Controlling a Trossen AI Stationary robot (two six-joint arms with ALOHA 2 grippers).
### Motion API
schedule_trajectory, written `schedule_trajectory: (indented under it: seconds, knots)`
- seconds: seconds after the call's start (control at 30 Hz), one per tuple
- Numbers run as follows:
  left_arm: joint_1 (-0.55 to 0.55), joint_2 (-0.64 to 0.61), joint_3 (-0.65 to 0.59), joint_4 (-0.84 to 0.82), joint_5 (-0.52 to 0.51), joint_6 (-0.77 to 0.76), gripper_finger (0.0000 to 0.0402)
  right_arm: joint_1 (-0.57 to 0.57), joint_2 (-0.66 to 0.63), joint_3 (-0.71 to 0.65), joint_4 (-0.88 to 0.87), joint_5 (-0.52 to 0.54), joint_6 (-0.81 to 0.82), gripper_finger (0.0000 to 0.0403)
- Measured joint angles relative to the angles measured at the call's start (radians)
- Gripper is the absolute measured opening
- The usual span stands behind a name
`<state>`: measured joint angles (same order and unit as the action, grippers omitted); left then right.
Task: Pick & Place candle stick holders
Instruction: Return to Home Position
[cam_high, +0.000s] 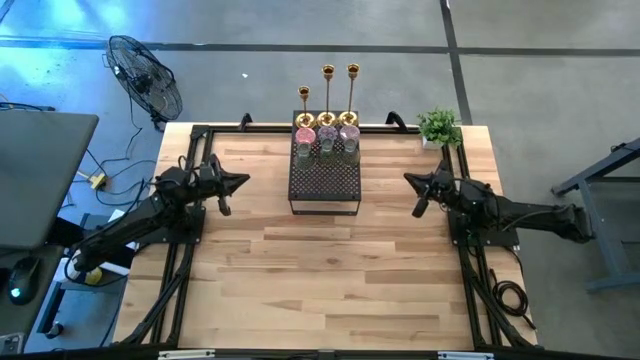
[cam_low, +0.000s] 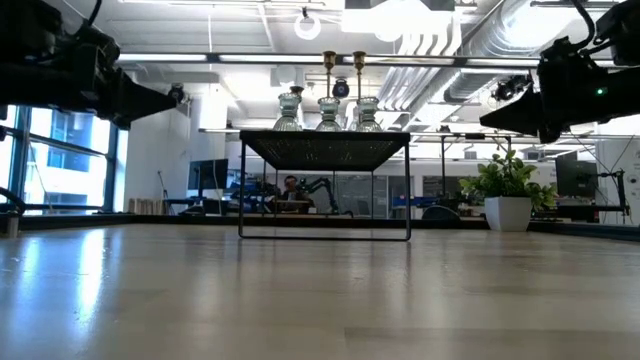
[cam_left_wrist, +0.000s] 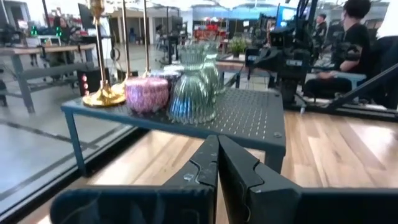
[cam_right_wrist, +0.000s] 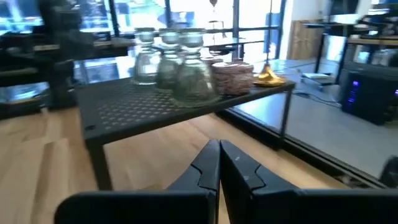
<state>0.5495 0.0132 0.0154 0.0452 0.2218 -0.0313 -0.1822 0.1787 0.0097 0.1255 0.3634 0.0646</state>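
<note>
Three gold candle stick holders stand by their round bases at the far end of a black mesh stand. Several small glass cups, pink-purple and pale green, sit in rows on the stand just in front of them. In the left wrist view I see a gold base, a pink cup and a green cup. My left gripper hovers left of the stand, shut and empty, pointing level at it. My right gripper hovers to the stand's right, also shut and empty.
A small potted plant stands at the table's far right corner. Black frame rails run along both side edges. Bare wood stretches from the stand to the near edge. A fan stands off the table. A person sits in the room beyond.
</note>
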Motion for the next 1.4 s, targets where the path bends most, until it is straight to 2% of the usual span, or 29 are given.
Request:
schedule_trajectory:
  seconds: [0.2,0.33,1.4]
  knots:
    - [0.000,0.003,-0.001,-0.002,0.000,0.000,0.0003,0.001,0.000,0.000,0.019,0.007,0.008,0.0000]
    - [0.000,0.003,-0.001,-0.002,-0.003,0.000,0.0003,0.001,0.000,0.000,0.012,-0.005,0.074,0.0000]
    - [0.000,0.003,-0.002,-0.002,-0.005,-0.001,0.0003,0.001,0.000,-0.001,0.012,0.001,0.066,0.0000]
